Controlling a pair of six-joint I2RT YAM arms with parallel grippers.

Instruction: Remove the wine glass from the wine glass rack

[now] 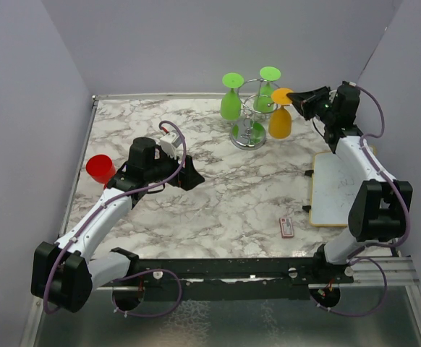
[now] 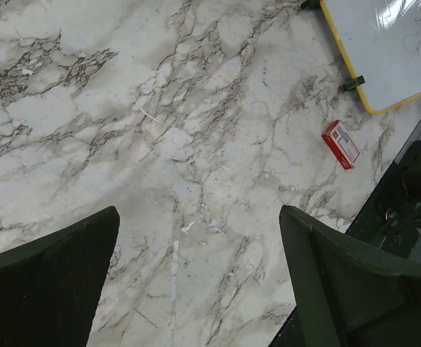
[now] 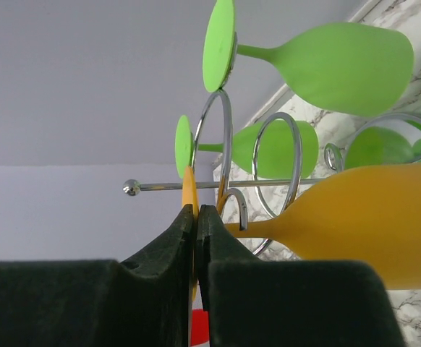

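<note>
Pinching: right gripper (image 3: 196,211), fingers closed tight on the thin foot disc of the orange wine glass (image 3: 370,224), upper right of the top view.
Wine glass rack (image 1: 249,124): top centre; orange glass bowl-down at its right side, two green glasses (image 1: 231,103) at its left and back.
Left gripper (image 2: 200,217): fingers wide apart above the marble table (image 2: 196,108), left of centre.
</note>
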